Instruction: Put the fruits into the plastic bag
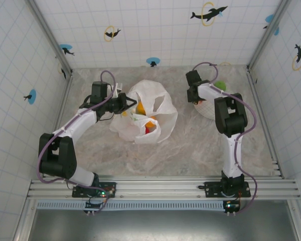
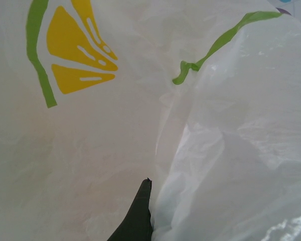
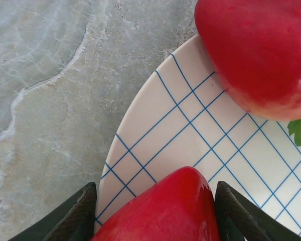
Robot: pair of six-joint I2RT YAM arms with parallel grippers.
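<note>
At plate rim (image 3: pixel 140 114), end effector (image 3: pixel 155 201) closing on fruit (image 3: pixel 165 213)

Left hand (image 1: pixel 124 104) pinching plastic bag (image 1: pixel 163 119); right hand (image 3: pixel 155 188) closing on red fruit (image 3: pixel 163 216).

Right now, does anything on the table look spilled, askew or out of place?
Nothing stands out. The plastic bag lies crumpled but unspilled with fruits inside, the left gripper pinching its edge. The checked plate sits flat on the table, and the right gripper is closing on a red fruit over it.
</note>
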